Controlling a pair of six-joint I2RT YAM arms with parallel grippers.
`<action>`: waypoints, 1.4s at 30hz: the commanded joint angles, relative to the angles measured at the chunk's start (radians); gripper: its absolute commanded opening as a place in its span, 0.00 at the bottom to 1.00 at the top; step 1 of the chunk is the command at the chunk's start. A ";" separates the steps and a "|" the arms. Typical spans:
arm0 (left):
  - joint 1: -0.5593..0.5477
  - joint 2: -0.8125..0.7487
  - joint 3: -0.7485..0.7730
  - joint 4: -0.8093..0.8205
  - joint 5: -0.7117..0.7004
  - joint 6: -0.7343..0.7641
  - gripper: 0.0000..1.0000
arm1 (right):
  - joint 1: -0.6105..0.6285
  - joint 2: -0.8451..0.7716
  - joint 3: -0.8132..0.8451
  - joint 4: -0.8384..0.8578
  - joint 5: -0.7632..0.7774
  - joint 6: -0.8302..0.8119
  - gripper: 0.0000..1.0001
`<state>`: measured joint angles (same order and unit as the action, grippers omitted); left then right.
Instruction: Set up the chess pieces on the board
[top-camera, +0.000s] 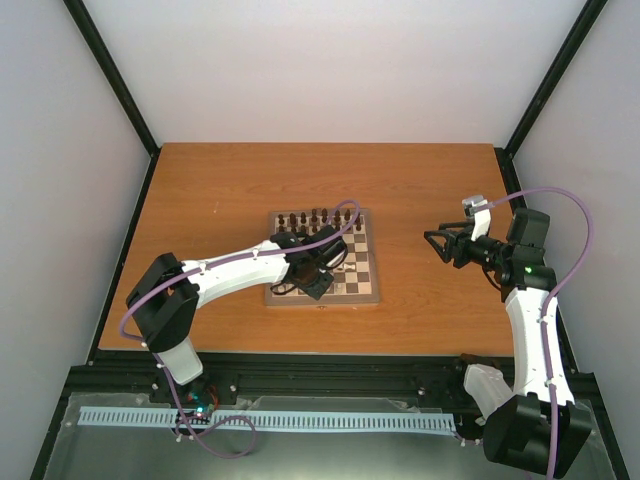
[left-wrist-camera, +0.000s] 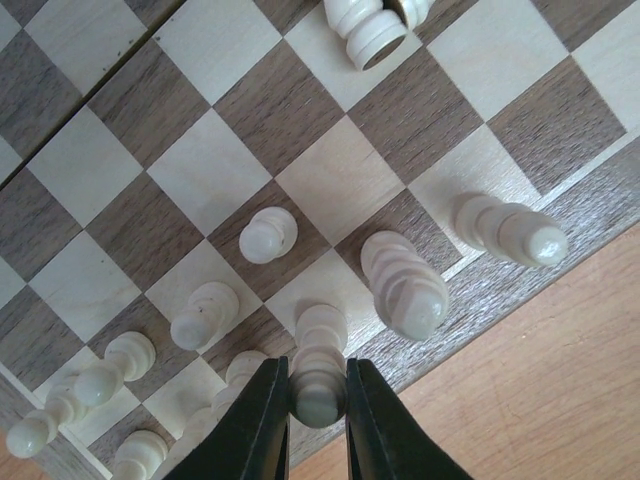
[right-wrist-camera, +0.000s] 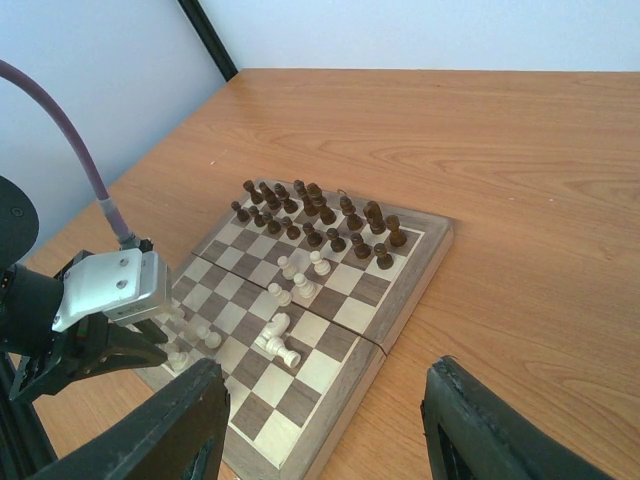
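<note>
The board (top-camera: 362, 270) lies mid-table, with dark chess pieces (top-camera: 315, 218) lined up in its two far rows. My left gripper (left-wrist-camera: 318, 410) is shut on a cream piece (left-wrist-camera: 320, 350) that stands upright on a square in the row by the board's near edge (left-wrist-camera: 520, 290). Other cream pieces (left-wrist-camera: 405, 285) stand around it. Several more cream pieces stand mid-board (right-wrist-camera: 300, 275), and two lie toppled (right-wrist-camera: 275, 335). My right gripper (right-wrist-camera: 325, 430) hangs open and empty over the bare table to the right of the board (right-wrist-camera: 330, 370).
White walls and black frame posts (top-camera: 120, 90) enclose the wooden table (top-camera: 430, 180). The left arm (top-camera: 235, 270) reaches across the board's near left corner. A purple cable (top-camera: 570, 200) loops above the right arm.
</note>
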<state>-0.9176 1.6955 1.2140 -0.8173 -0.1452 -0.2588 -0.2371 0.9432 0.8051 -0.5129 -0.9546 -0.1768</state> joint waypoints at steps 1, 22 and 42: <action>-0.004 0.006 0.025 0.039 0.022 -0.015 0.13 | -0.006 0.002 0.022 -0.002 -0.013 -0.012 0.54; -0.001 -0.019 0.055 -0.023 -0.019 -0.043 0.25 | -0.007 -0.003 0.023 -0.004 -0.014 -0.014 0.55; 0.009 -0.494 0.091 0.268 -0.400 -0.007 1.00 | 0.311 0.265 0.286 -0.154 0.204 -0.249 0.51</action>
<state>-0.9150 1.2282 1.4307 -0.7479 -0.4240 -0.2436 -0.0822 1.1347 1.0080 -0.6182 -0.9051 -0.3431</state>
